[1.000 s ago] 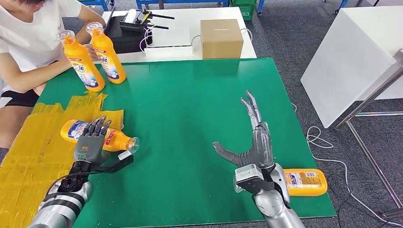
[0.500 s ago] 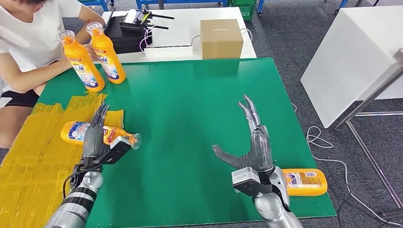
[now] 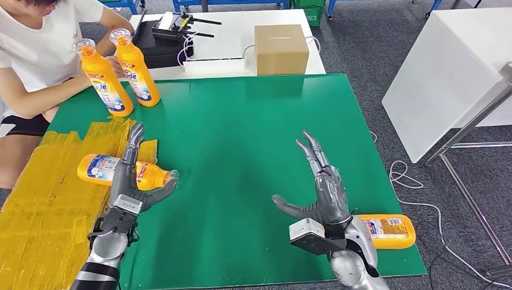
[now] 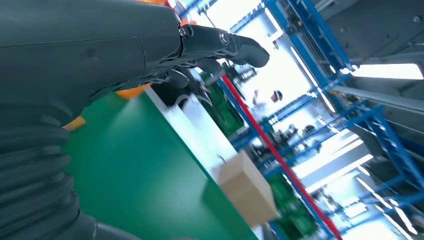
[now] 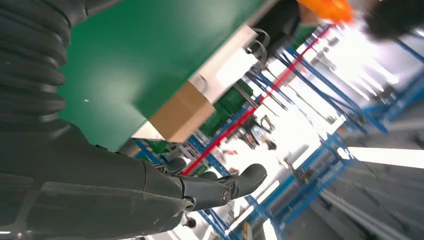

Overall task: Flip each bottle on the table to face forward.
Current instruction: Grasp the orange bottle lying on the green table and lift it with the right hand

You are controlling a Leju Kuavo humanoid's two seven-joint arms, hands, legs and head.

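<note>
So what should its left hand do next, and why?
Probably come down and close around the lying orange bottle. The left hand is open and raised well above the bottle, fingers pointing up, not yet gripping, and the bottle lies flat on the yellow tape.

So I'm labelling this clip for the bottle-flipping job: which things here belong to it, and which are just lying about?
Part of the job:
- bottle lying by the left hand
- bottle lying at the table's near right edge
- two upright bottles by the person
- left hand, right hand
- green table

Just lying about:
- cardboard box
- black device with cables
- yellow tape patch
</note>
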